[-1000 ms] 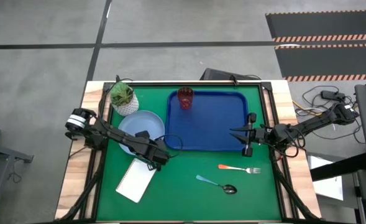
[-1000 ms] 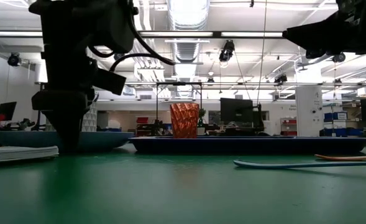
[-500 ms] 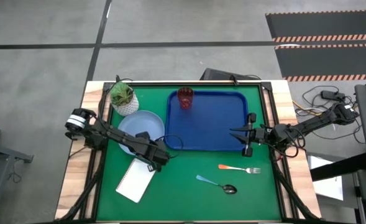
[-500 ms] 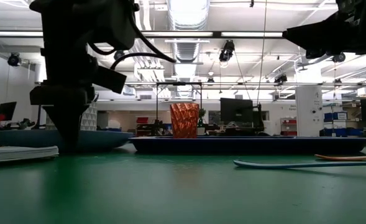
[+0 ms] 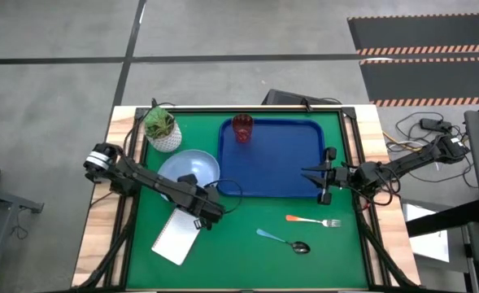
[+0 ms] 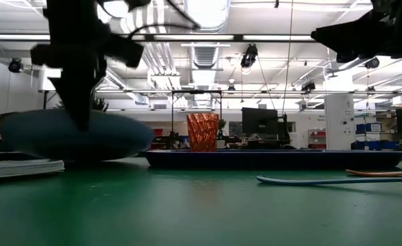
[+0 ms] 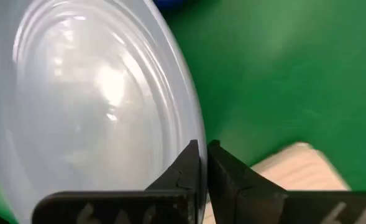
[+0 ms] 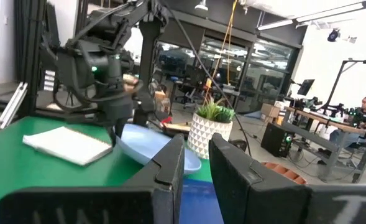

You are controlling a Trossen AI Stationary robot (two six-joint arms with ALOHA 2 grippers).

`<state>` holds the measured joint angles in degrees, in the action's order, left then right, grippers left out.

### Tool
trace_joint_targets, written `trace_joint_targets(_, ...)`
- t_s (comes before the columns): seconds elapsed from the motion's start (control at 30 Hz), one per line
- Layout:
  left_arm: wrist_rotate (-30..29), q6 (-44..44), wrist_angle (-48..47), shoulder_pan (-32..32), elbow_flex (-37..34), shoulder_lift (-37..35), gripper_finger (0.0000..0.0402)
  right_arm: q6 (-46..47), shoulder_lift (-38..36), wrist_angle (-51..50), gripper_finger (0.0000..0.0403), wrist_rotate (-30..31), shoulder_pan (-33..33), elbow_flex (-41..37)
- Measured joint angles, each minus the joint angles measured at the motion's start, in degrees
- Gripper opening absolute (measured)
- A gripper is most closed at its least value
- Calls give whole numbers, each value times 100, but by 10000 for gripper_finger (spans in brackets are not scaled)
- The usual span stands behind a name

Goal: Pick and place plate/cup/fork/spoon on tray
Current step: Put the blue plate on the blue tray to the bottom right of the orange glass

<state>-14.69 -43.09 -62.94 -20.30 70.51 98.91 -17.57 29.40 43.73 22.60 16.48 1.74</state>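
The light-blue plate (image 5: pixel 189 167) is raised off the green mat left of the dark-blue tray (image 5: pixel 284 163), with my left gripper (image 7: pixel 202 149) shut on its rim. The red cup (image 5: pixel 241 128) stands upright in the tray's far left corner. On the mat near the front lie the orange-handled fork (image 5: pixel 312 220) and the teal-handled spoon (image 5: pixel 284 240). My right gripper (image 5: pixel 320 185) hovers over the tray's near right corner, slightly open, with nothing between its fingers. My left gripper pinches the plate's rim (image 7: pixel 192 127) between its two fingers, on the side toward the table's near edge. The fingers come from above, pointing down. The plate is tilted, its held side highest (image 8: pixel 123 134). Whether its far rim still touches the mat I cannot tell.
A white notepad (image 5: pixel 178 236) lies on the mat just near-side of the plate. A white pot with a green plant (image 5: pixel 162 129) stands at the far left, close to the plate. The tray's middle and right part are bare.
My left gripper has shut on the plate's rim and then gone up. The plate, which lay flat on the mat, has risen with it, tipped, and shifted a little toward the tray.
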Motion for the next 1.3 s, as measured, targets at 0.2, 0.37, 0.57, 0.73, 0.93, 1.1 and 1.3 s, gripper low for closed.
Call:
trace_joint_targets(0.2, -251, 42, -39, -230, 650, 0, 0, 46, -352, -36, 63, -20, 14, 0)
trace_joint_targets(0.37, -259, 46, -56, -381, 1208, 0, 0, 43, -688, -397, 63, -162, 13, 0)
trace_joint_targets(0.57, -817, 673, 291, -456, 1841, 82, 0, 41, -1112, -888, 63, -166, 12, 0)
trace_joint_targets(0.73, -1112, 2018, 1261, -436, 2166, 260, 0, 44, -1391, -1243, 63, -176, 12, 0)
trace_joint_targets(0.93, -1178, 3250, 2087, -209, 2486, 663, 0, 55, -1689, -1447, 63, -199, 12, 0)
trace_joint_targets(1.1, -1197, 3837, 2349, 29, 2667, 1060, 0, 113, -1963, -1628, 63, -468, 14, 0)
trace_joint_targets(1.3, -1181, 4536, 2781, 271, 2858, 1619, 0, 151, -2292, -1651, 63, -919, 13, 0)
